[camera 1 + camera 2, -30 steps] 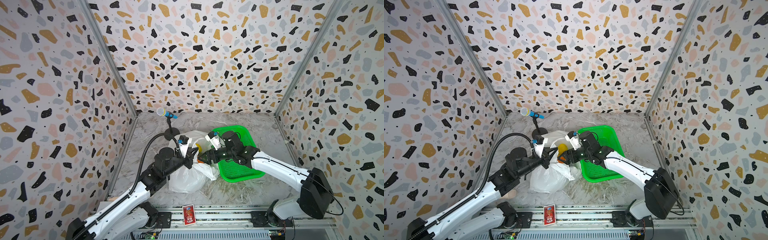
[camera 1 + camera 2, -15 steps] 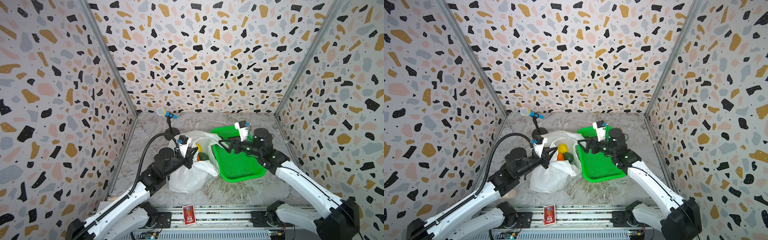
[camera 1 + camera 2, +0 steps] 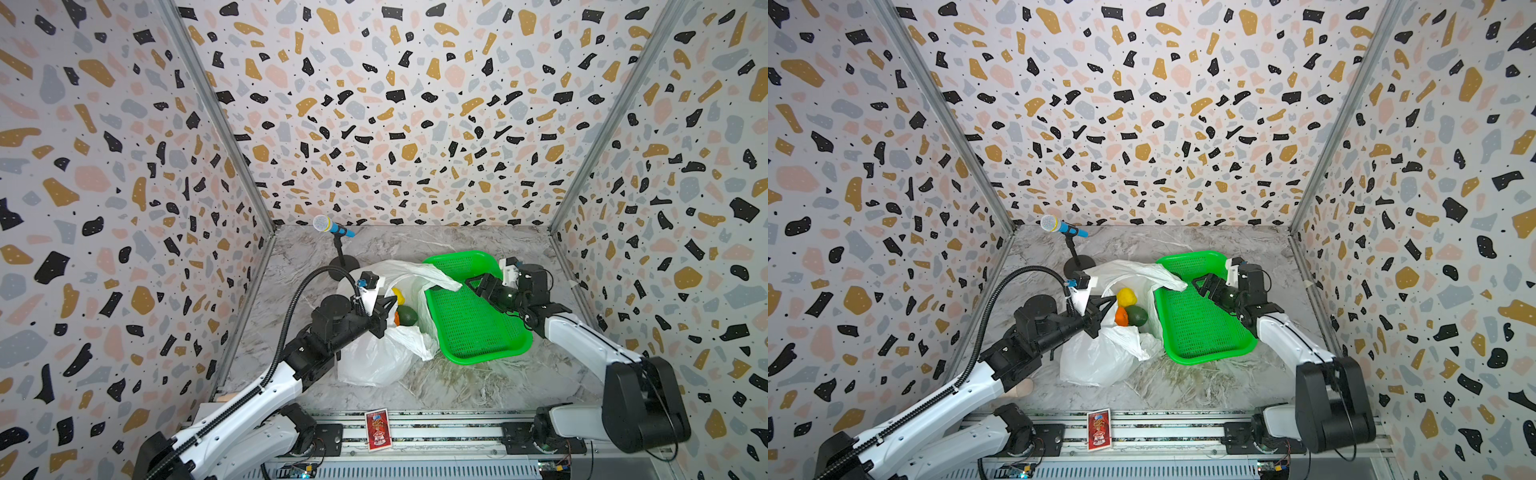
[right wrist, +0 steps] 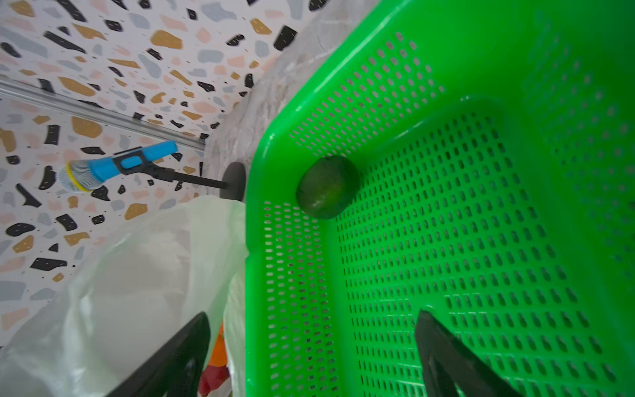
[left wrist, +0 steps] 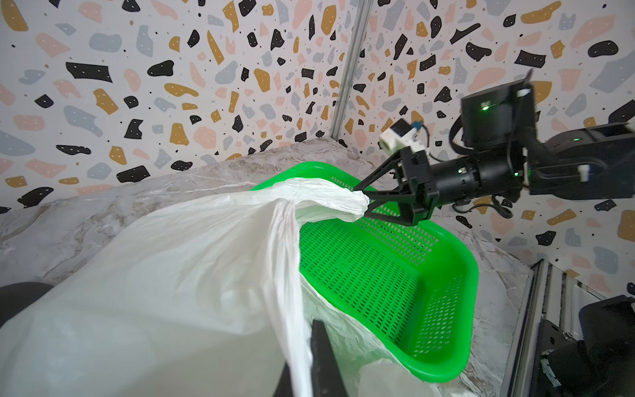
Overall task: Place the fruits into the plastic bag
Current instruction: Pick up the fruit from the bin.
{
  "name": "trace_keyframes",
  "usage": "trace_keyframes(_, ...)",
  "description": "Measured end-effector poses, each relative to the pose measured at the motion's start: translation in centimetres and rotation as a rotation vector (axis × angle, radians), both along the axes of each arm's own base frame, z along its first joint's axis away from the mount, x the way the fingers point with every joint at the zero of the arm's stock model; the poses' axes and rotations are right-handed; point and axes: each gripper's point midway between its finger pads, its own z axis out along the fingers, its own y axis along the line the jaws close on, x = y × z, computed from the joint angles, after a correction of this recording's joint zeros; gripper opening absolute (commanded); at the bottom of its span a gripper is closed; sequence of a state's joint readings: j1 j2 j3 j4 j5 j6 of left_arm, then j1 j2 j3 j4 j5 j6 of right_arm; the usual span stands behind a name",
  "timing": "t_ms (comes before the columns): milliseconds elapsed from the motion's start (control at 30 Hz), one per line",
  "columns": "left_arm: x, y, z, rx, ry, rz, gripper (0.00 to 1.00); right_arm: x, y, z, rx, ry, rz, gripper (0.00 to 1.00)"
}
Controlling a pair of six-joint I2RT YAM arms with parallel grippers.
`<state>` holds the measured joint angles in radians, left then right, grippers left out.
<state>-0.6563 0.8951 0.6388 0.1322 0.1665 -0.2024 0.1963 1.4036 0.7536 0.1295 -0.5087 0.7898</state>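
Fingers (image 4: pixel 443 350) wide on right gripper (image 3: pixel 477 286), left gripper (image 3: pixel 1102 311) pinching plastic bag (image 3: pixel 374 361), handle (image 3: pixel 436 277) draped across tray (image 3: pixel 478 332).

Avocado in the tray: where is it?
Right wrist view: the avocado lies in the green mesh tray's corner nearest the microphone stand and the plastic bag.

Left hand (image 3: pixel 390 311) is clamped tight, right hand (image 3: pixel 476 285) spread wide, both arms stretched forward.
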Motion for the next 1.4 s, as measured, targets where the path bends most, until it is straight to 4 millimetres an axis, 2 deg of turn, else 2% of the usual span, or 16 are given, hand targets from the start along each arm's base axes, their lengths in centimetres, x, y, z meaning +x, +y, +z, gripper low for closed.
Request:
trace_keyframes(100,0.0,0.0,-0.1,0.000,0.001,0.000,0.00,1.3,1.2,-2.1,0.017,0.069,0.017,0.93)
trace_keyframes(367,-0.1,0.1,-0.6,0.010,0.006,0.000,0.00,6.3,6.1,-4.5,0.055,0.125,0.091,0.90)
trace_keyframes(500,-0.1,0.1,-0.5,0.010,0.003,0.001,0.00,7.9,8.8,-5.6,0.053,0.150,0.120,0.87)
trace_keyframes(567,-0.1,0.1,-0.5,0.011,0.003,0.001,0.00,8.2,9.6,-6.4,0.045,0.178,0.118,0.85)
trace_keyframes(700,-0.1,0.2,-0.5,0.011,0.002,0.001,0.00,8.3,10.2,-8.2,0.011,0.227,0.098,0.80)
trace_keyframes(1000,-0.3,0.4,-0.5,0.010,-0.003,0.005,0.00,9.8,9.6,-8.7,-0.133,0.247,0.003,0.71)
trace_keyframes(1167,-0.2,0.4,-0.5,0.013,-0.005,0.006,0.00,10.9,9.9,-9.0,-0.179,0.238,-0.012,0.70)
trace_keyframes(1233,-0.2,0.4,-0.5,0.017,-0.007,0.007,0.00,11.1,10.1,-8.9,-0.181,0.233,-0.010,0.65)
trace_keyframes(1400,-0.3,0.5,-0.8,0.029,-0.004,0.006,0.00,11.1,9.9,-9.0,-0.190,0.218,-0.011,0.38)
